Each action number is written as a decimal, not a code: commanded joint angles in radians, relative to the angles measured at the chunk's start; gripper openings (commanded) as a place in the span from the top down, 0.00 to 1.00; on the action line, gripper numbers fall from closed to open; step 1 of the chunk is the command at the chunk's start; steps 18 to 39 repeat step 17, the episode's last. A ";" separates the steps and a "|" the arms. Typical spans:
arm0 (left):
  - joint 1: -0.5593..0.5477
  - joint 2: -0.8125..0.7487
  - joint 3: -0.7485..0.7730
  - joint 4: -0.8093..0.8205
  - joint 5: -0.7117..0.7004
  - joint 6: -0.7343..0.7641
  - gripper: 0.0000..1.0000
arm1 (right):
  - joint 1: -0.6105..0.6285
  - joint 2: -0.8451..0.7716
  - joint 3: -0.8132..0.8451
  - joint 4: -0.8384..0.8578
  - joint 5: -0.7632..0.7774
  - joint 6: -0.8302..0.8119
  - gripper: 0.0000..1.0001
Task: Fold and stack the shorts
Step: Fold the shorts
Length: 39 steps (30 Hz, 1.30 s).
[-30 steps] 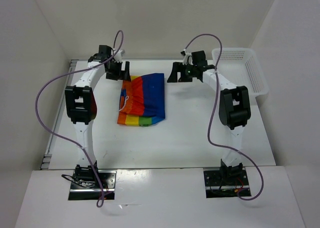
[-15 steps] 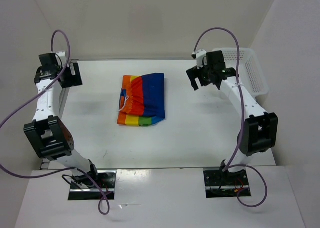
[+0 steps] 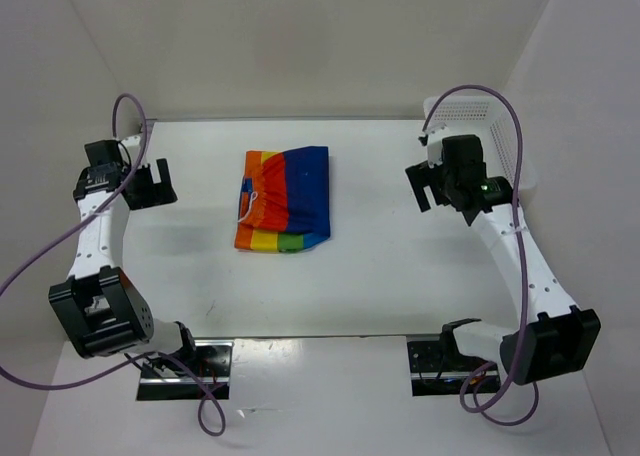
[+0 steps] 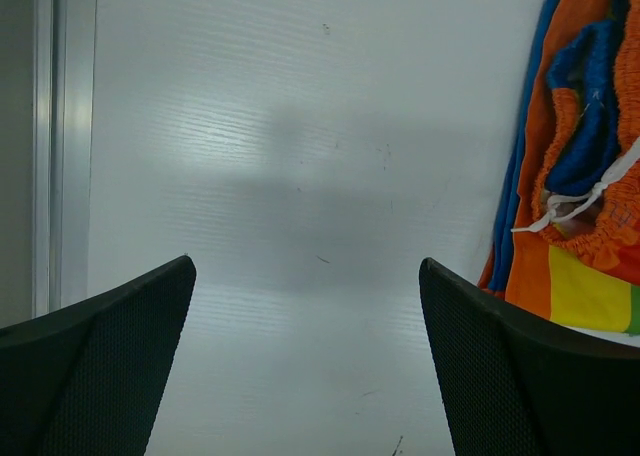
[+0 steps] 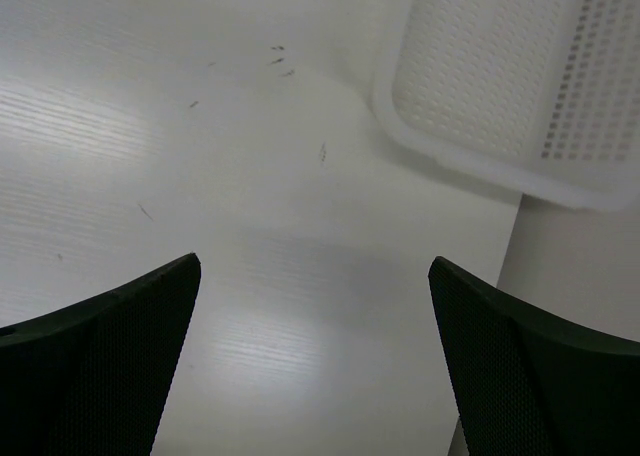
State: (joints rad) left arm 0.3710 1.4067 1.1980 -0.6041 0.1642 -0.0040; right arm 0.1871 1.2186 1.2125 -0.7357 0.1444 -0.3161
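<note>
The rainbow-striped shorts (image 3: 283, 198) lie folded in a compact rectangle on the white table, back centre, with the white drawstring at their left edge. They also show at the right edge of the left wrist view (image 4: 585, 176). My left gripper (image 3: 152, 184) is open and empty, well left of the shorts near the table's left edge. My right gripper (image 3: 428, 184) is open and empty, right of the shorts, beside the basket. Both wrist views show bare table between the wide-apart fingers (image 4: 95, 366) (image 5: 95, 361).
A white mesh plastic basket (image 3: 500, 136) stands at the back right corner; it also shows in the right wrist view (image 5: 500, 76). A metal rail (image 4: 65, 136) runs along the table's left edge. White walls enclose the table on three sides.
Both arms have swung outward and toward the near side, away from the shorts: the left to the left edge, the right to beside the basket. The shorts have not moved.
</note>
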 commanded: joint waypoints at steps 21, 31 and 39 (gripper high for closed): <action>0.006 -0.077 -0.032 0.020 0.066 0.004 0.01 | -0.003 -0.166 -0.076 0.028 0.181 0.141 0.00; 0.006 -0.077 -0.032 0.020 0.066 0.004 0.01 | -0.003 -0.166 -0.076 0.028 0.181 0.141 0.00; 0.006 -0.077 -0.032 0.020 0.066 0.004 0.01 | -0.003 -0.166 -0.076 0.028 0.181 0.141 0.00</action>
